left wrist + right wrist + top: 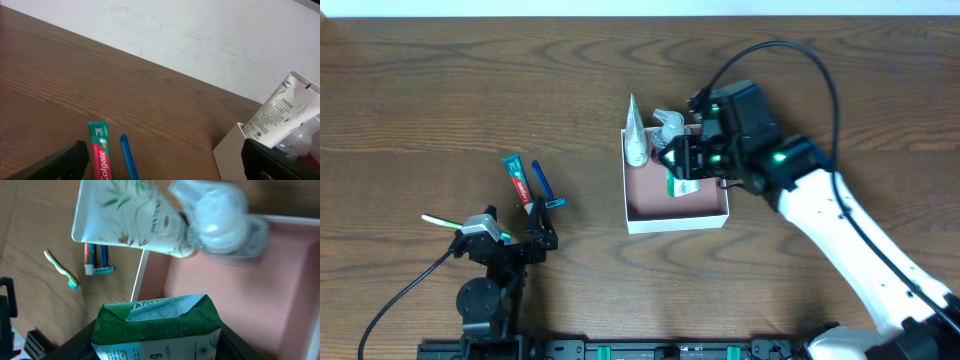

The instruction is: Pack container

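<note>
The container (650, 219) is a shallow white box with a pink inside (235, 305) at the table's middle. A white Pantene tube (637, 135) leans on its left wall and shows in the right wrist view (130, 220). A small clear bottle (669, 125) lies in the box at the back. My right gripper (685, 172) is over the box, shut on a green Dettol soap packet (157, 327). My left gripper (160, 167) is open and empty at the front left, near a Colgate toothpaste (102, 155) and a blue razor (129, 157).
A toothbrush with a light green handle (442, 221) lies at the front left beside the left arm's base. The toothpaste (517, 178) and razor (544, 186) lie left of the box. The box's white corner (227, 155) shows in the left wrist view.
</note>
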Action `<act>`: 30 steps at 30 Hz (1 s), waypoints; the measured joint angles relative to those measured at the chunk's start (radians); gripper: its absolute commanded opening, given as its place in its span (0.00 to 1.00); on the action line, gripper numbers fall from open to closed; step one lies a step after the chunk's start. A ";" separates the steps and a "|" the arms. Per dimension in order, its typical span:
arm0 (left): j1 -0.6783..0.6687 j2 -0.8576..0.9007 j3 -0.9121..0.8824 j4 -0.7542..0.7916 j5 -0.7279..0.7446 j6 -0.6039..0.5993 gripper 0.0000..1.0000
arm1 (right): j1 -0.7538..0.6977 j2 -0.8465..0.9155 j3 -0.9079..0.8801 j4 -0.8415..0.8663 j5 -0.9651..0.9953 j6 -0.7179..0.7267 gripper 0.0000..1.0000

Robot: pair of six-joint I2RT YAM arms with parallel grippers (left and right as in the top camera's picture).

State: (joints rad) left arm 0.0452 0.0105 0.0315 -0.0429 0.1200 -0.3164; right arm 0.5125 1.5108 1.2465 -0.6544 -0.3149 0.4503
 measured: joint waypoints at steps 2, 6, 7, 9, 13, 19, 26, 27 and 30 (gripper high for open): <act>0.000 0.000 0.000 0.000 0.000 0.000 0.98 | 0.025 0.031 0.000 0.016 0.000 0.007 0.41; 0.000 0.000 0.000 0.000 0.000 0.000 0.98 | 0.066 0.089 0.000 0.055 0.000 0.020 0.40; 0.000 0.000 0.000 0.000 0.000 0.000 0.98 | 0.079 0.109 0.000 0.066 0.000 0.022 0.40; 0.000 0.000 0.000 0.000 0.000 0.000 0.98 | 0.089 0.132 0.000 0.076 0.000 0.027 0.40; 0.000 0.000 0.000 0.000 0.000 0.000 0.98 | 0.103 0.175 0.000 0.092 0.010 0.036 0.40; 0.000 0.000 0.000 0.000 0.000 0.000 0.98 | 0.107 0.228 0.000 0.100 0.027 0.040 0.40; 0.000 0.000 0.000 0.000 0.000 0.000 0.98 | 0.107 0.250 0.002 0.117 0.053 0.039 0.40; 0.000 0.000 0.000 0.000 0.000 0.000 0.98 | 0.109 0.250 0.002 0.117 0.058 0.039 0.40; 0.000 0.000 0.000 0.000 0.000 0.000 0.98 | 0.110 0.250 0.002 0.117 0.068 0.039 0.40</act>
State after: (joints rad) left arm 0.0452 0.0105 0.0315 -0.0429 0.1200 -0.3164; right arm 0.6228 1.7611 1.2480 -0.5373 -0.2474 0.4896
